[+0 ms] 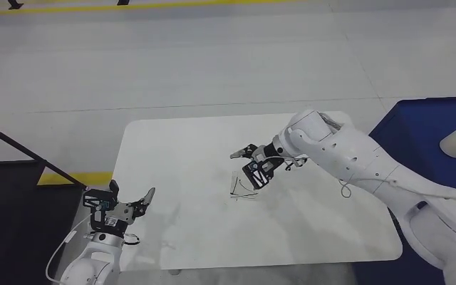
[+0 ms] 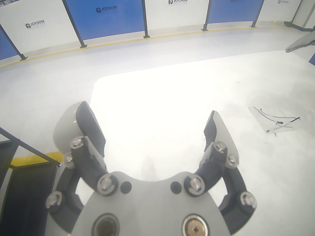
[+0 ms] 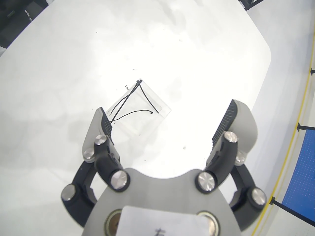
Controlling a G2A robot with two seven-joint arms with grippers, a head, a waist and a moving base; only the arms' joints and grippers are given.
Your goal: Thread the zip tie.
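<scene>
Black zip tie (image 3: 139,82) just beside right gripper (image 3: 167,106).

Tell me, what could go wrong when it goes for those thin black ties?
The zip ties lie flat and crossed on a clear sheet; the open right end effector might pinch two together or drag the sheet. The open left end effector is far off, so a handover could fumble.

Holds left gripper (image 1: 132,191) raised at near left, fingers (image 2: 88,124) spread wide, nothing between them. Stretches white right arm (image 1: 356,157) in from the right, elbow bent, right gripper (image 1: 248,162) tilted downward mid-table, jaws likewise wide, empty.
</scene>
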